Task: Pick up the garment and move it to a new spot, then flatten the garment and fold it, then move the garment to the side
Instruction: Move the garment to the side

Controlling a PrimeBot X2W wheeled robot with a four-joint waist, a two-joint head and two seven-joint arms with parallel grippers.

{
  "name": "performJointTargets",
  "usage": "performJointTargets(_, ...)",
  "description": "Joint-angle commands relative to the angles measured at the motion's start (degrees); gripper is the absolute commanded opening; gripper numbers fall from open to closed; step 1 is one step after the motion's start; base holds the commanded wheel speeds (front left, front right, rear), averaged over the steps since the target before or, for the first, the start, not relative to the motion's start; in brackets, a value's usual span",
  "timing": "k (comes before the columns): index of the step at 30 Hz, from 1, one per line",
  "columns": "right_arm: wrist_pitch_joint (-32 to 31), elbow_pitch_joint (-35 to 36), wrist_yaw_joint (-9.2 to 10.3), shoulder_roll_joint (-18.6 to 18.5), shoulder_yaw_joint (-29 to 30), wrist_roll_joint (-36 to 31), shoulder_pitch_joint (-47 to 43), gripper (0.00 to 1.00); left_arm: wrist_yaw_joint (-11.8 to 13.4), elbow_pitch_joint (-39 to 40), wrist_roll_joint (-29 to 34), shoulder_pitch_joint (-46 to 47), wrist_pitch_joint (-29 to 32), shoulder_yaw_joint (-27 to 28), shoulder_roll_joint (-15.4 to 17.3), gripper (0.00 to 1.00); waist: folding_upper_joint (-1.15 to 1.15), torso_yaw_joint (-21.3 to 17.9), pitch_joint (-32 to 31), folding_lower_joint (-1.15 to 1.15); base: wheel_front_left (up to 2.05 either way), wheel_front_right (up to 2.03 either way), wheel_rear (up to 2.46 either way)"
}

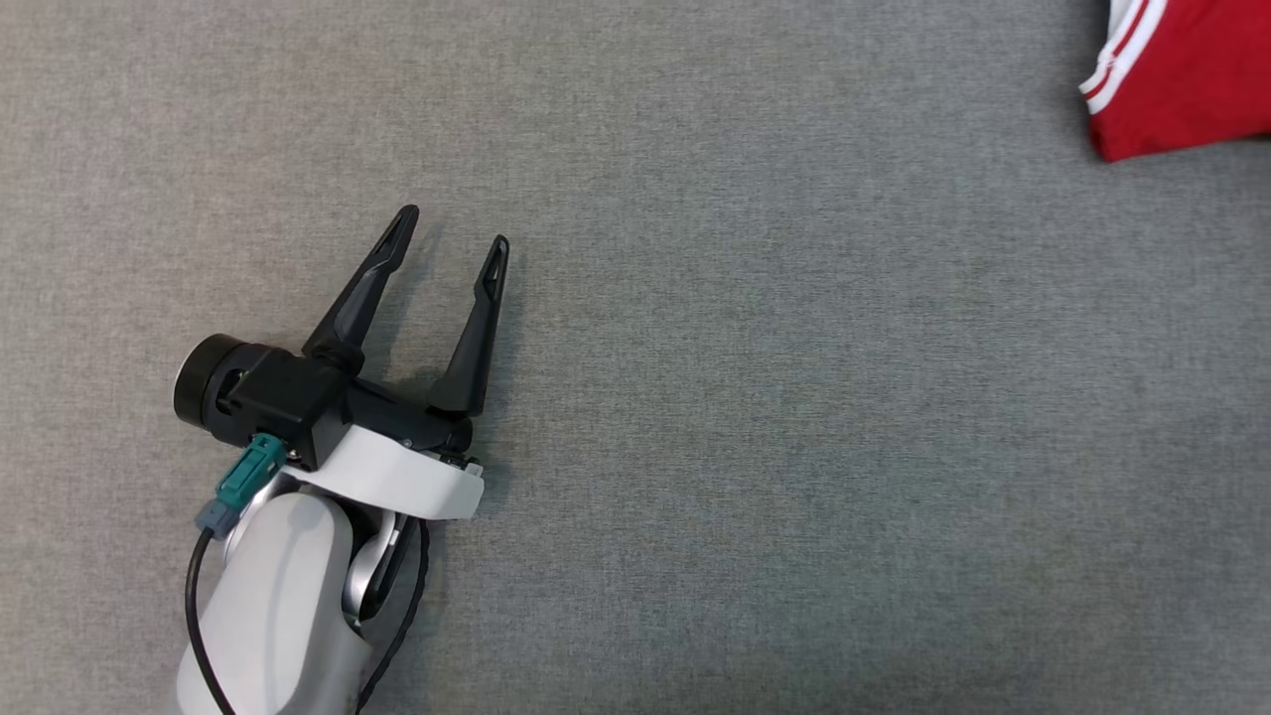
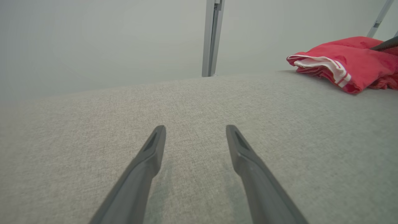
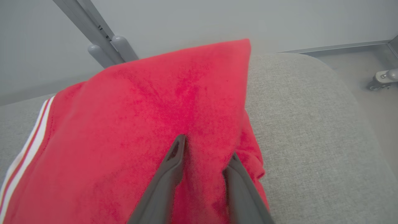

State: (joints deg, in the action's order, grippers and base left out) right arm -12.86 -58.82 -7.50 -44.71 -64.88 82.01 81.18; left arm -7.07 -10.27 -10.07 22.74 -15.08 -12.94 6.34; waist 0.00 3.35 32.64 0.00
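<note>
Red fleecy garment [image 1: 1182, 79] with white-striped hem – folded, at the far right corner of the grey woven upholstered surface [image 1: 794, 447], cut off in the head view. Left gripper [image 1: 454, 228] – fingers spread, nothing between them, well apart from the garment. Right gripper [image 3: 207, 146] – fingers apart, tips pressed into the red cloth, lower parts blurred.
</note>
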Motion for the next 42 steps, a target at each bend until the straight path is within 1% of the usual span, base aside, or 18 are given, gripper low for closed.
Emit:
performJointTargets(1, 0.87, -2.06, -0.01, 0.21, -0.29, -1.00, 0.51, 1.00, -0.23, 0.02, 0.14, 0.78, -0.06, 0.05, 0.20, 1.00, 0.00, 0.49, 0.38, 0.00, 0.00, 0.00, 0.00)
performJointTargets(7, 4.63, -11.43, -0.01, 2.52, -2.28, -4.99, 1.38, 1.00, -0.28, -0.07, 0.11, 1.00, -0.06, 0.33, -0.11, 1.00, 0.00, 1.49, 0.16, 0.00, 0.00, 0.00, 0.00)
performJointTargets(10, 6.76, -14.08, -0.01, 3.88, -3.17, -6.71, 1.05, 1.00, -0.30, -0.42, 0.09, 0.50, -0.06, 0.53, -0.34, 1.00, 0.00, 1.54, -1.04, 0.00, 0.00, 0.00, 0.00)
performJointTargets(15, 9.13, -15.07, -0.01, 5.67, -3.34, -8.10, -1.21, 1.00, -0.34, -1.03, -0.50, -1.01, -0.06, 1.05, -0.67, 1.00, 0.00, 0.71, -5.13, 0.00, 0.00, 0.00, 0.00)
performJointTargets(19, 11.11, -15.13, -0.01, 5.72, -3.47, -9.53, -3.40, 1.00, -0.40, -1.75, -0.78, -2.21, -0.06, 1.57, -0.70, 1.00, 0.00, -0.67, -9.60, 0.00, 0.00, 0.00, 0.00)
performJointTargets(21, 12.95, -15.05, -0.01, 7.09, -3.49, -10.11, -4.34, 1.00, -0.41, -2.04, -1.03, -3.26, -0.06, 2.05, -0.52, 1.00, 0.00, -1.50, -12.05, 0.00, 0.00, 0.00, 0.00)
performJointTargets(23, 15.38, -14.95, -0.02, 9.56, -3.00, -9.63, -5.26, 1.00, -0.38, -2.32, -1.14, -4.41, -0.06, 2.69, -0.19, 1.00, 0.00, -2.54, -14.52, 0.00, 0.00, 0.00, 0.00)
performJointTargets(25, 18.25, -14.66, 0.00, 10.49, -3.41, -10.51, -6.12, 1.00, -0.29, -2.27, -1.21, -5.26, -0.06, 3.41, 0.01, 1.00, 0.00, -3.63, -16.72, 0.00, 0.00, 0.00, 0.00)
performJointTargets(28, 21.68, -12.45, -0.01, 12.30, -3.16, -10.15, -8.20, 1.00, -0.17, -2.22, -1.36, -6.73, -0.07, 4.54, 0.61, 1.00, 0.00, -5.23, -19.83, 0.00, 0.00, 0.00, 0.00)
performJointTargets(31, 24.14, -9.57, -0.02, 13.21, -3.04, -9.62, -10.53, 1.00, 0.09, -2.00, -1.50, -8.18, -0.06, 5.58, 1.16, 1.00, 0.00, -6.57, -22.35, 0.00, 0.00, 0.00, 0.00)
performJointTargets(34, 26.33, -7.06, -0.01, 12.95, -2.79, -9.54, -12.94, 1.00, 0.55, -1.66, -1.64, -9.71, -0.06, 6.29, 1.31, 1.00, 0.00, -7.64, -24.57, 0.00, 0.00, 0.00, 0.00)
performJointTargets(38, 27.73, -4.43, -0.01, 12.68, -1.98, -10.32, -15.48, 1.00, 1.15, -1.08, -1.89, -11.28, -0.06, 7.29, 1.53, 1.00, 0.00, -8.44, -26.49, 0.00, 0.00, 0.00, 0.00)
performJointTargets(40, 28.08, -2.19, -0.02, 12.39, -0.85, -10.81, -17.34, 1.00, 1.54, -0.65, -2.16, -12.44, -0.06, 7.88, 1.51, 1.00, 0.00, -8.79, -27.62, 0.00, 0.00, 0.00, 0.00)
performJointTargets(42, 28.16, 1.12, -0.02, 11.21, 2.36, -12.28, -18.47, 1.00, 2.16, -0.60, -2.67, -13.68, -0.06, 8.66, 1.33, 1.00, 0.00, -9.05, -28.35, 0.00, 0.00, 0.00, 0.00)
